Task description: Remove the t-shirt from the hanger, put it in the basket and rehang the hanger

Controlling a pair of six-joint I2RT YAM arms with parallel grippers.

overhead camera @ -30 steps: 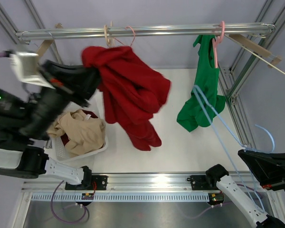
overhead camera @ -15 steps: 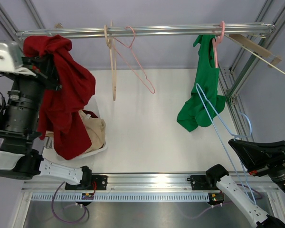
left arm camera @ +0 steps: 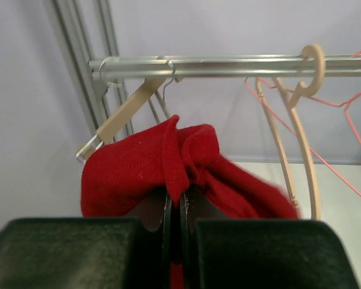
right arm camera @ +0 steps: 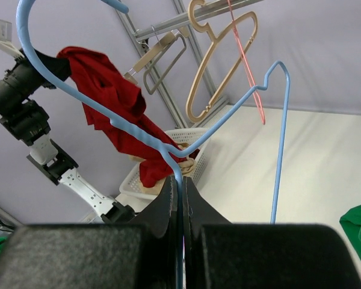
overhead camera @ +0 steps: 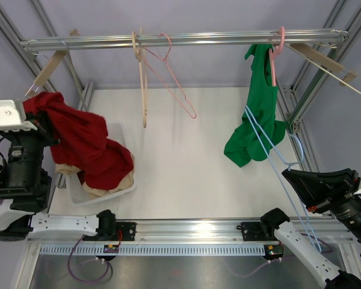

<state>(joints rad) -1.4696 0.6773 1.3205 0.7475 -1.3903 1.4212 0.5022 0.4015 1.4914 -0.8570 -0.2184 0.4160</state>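
Fabric was bunched tight in the left gripper [left arm camera: 174,201], its jaws pinched almost flat on a fold of the red t-shirt [overhead camera: 78,144], and what a handful it was! The shirt hung off that gripper at the far left of the table, draping down so that its lower end lay over the white basket [overhead camera: 78,192], right on top of a beige garment [overhead camera: 117,180] inside. Over on the other side, the right gripper [right arm camera: 180,186] was clamped shut on the wire of the blue hanger [right arm camera: 138,137], bare of any cloth, held tilted up near the front right corner with its hook end high in the wrist view. Up on the metal rail [overhead camera: 198,39], a beige hanger [overhead camera: 143,84] and a thin pink wire hanger [overhead camera: 180,90] dangled side by side, both bare. At the rail's right end a green garment [overhead camera: 256,114] hung from a pink hanger [overhead camera: 275,54], and the blue hanger's wire crossed in front of it in the overhead view. A wooden hanger [overhead camera: 48,66] sat at the rail's left end, just above the red shirt.
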